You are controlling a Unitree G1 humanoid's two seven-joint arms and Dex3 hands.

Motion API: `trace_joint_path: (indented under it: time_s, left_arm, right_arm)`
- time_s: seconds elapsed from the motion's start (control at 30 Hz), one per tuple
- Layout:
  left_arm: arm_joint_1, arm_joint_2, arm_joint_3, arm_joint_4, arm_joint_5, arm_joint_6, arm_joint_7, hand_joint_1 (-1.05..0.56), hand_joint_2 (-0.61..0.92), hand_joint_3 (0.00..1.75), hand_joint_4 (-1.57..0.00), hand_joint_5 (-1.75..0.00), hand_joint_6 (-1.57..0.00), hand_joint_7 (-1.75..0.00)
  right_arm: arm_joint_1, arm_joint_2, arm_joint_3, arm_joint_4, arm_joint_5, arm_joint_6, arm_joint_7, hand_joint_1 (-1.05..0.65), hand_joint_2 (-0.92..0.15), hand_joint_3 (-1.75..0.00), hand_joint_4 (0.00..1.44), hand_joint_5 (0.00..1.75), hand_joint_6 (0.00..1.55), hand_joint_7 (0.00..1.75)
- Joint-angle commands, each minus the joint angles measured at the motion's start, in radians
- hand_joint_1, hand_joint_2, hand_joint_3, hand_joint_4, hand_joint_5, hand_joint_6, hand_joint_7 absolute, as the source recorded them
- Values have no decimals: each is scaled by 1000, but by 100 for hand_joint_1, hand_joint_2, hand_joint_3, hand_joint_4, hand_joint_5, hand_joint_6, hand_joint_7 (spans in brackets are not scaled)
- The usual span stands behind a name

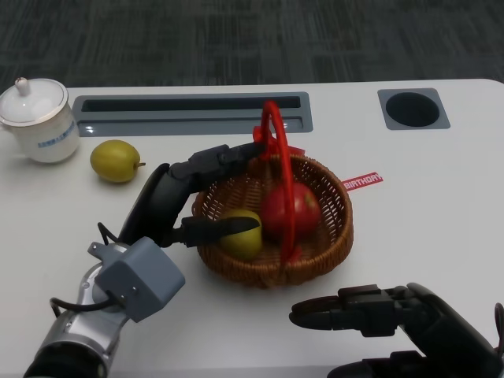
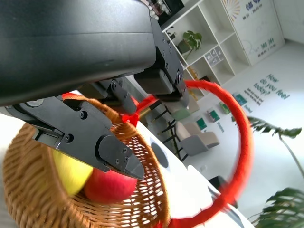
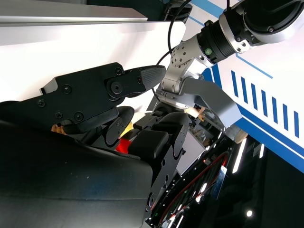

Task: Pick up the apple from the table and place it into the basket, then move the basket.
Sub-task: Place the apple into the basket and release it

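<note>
A woven wicker basket (image 1: 236,272) with a red hoop handle (image 1: 276,126) stands mid-table. Inside it lie a red apple (image 1: 303,209) and a yellow-green apple (image 1: 240,240). My left hand (image 1: 189,189) straddles the basket's left rim: its upper fingers reach to the foot of the handle, its thumb lies over the yellow-green apple, and nothing is gripped. The left wrist view shows the thumb (image 2: 95,137) above both apples (image 2: 109,187) and the handle (image 2: 242,142) just beyond the fingers. My right hand (image 1: 386,311) hovers in front of the basket, fingers stretched left, holding nothing.
Another yellow-green fruit (image 1: 115,161) lies on the table left of the basket, beside a white lidded cup (image 1: 38,120). A grey recessed slot (image 1: 193,113) and a round hole (image 1: 413,109) run along the far edge. A red tag (image 1: 363,180) lies right of the basket.
</note>
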Motion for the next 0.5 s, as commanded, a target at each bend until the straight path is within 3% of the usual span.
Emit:
trace_joint_path:
  time_s: [0.03,0.17,0.5]
  left_arm:
    - [10,41,1,-45,1,-27,-7,-44,73,1,-42,0,-43,0]
    - [58,50,7,-115,-46,-33,-49,-49,74,0,-42,-1,-43,-1]
    - [199,86,37,-300,-151,-65,-127,-57,78,1,-51,-3,-49,-2]
  right_arm:
    - [-4,-17,-17,-2,13,-15,-6,-39,-92,-10,83,0,78,0]
    - [-29,-24,-32,15,19,-44,-8,-37,-92,-9,83,0,78,0]
    - [-86,-104,-66,-37,32,-58,11,-36,-92,-6,84,1,79,1]
